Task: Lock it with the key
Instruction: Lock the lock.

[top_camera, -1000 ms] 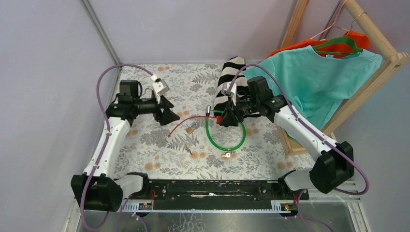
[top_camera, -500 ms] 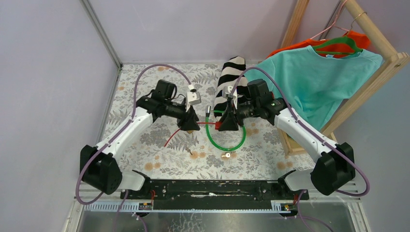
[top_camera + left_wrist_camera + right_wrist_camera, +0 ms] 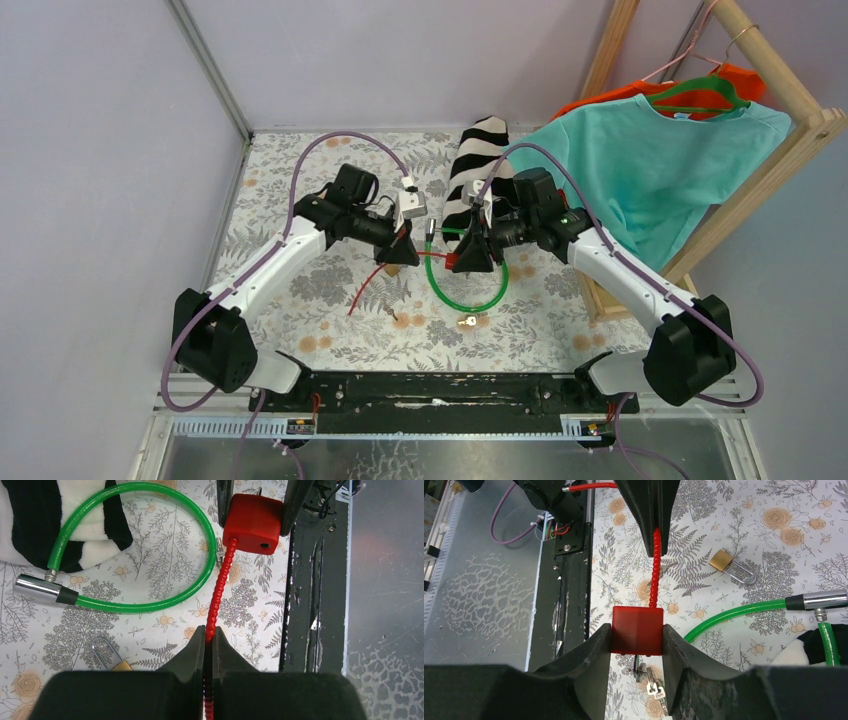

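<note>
Left claw (image 3: 209, 636) swung in, pinching red cable (image 3: 220, 580) (right claw (image 3: 638, 630) unmoved).

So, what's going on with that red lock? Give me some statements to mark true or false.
1. The right gripper clamps the red lock body. True.
2. The left gripper is open. False: it is shut on the red cable.
3. An arm holds the green cable lock. False: it lies on the table, with no gripper on it.
4. A brass padlock lies on the table. True.
5. The teal shirt lies on the table. False: it hangs on a hanger.
</note>
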Action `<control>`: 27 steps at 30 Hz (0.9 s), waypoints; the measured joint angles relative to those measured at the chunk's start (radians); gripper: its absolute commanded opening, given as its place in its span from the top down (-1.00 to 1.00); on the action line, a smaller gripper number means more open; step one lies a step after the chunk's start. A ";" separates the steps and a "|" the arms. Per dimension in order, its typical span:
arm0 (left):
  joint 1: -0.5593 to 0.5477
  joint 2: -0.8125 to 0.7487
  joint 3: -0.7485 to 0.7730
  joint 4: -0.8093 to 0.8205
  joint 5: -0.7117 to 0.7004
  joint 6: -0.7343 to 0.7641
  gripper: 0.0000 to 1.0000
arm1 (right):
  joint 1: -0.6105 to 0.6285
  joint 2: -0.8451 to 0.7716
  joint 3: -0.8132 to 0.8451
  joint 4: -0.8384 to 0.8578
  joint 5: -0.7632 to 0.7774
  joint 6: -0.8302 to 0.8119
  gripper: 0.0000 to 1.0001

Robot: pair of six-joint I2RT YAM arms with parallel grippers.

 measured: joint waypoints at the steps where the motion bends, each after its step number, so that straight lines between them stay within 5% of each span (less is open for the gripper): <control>1: 0.000 0.000 0.000 -0.002 0.000 -0.002 1.00 | 0.000 0.000 -0.005 0.006 0.000 0.003 0.48; 4: -0.002 0.000 0.000 -0.007 -0.002 -0.017 1.00 | 0.000 0.000 -0.014 0.018 0.000 0.005 0.21; 15: -0.019 0.001 0.038 -0.010 -0.040 -0.109 1.00 | 0.000 0.017 -0.019 0.023 0.004 0.011 -0.19; 21: -0.026 0.004 0.040 -0.010 -0.045 -0.129 1.00 | 0.008 0.023 -0.024 0.026 0.005 0.011 -0.23; 27: -0.030 0.005 0.040 -0.010 -0.049 -0.132 1.00 | 0.013 0.026 -0.025 0.025 0.005 0.010 -0.03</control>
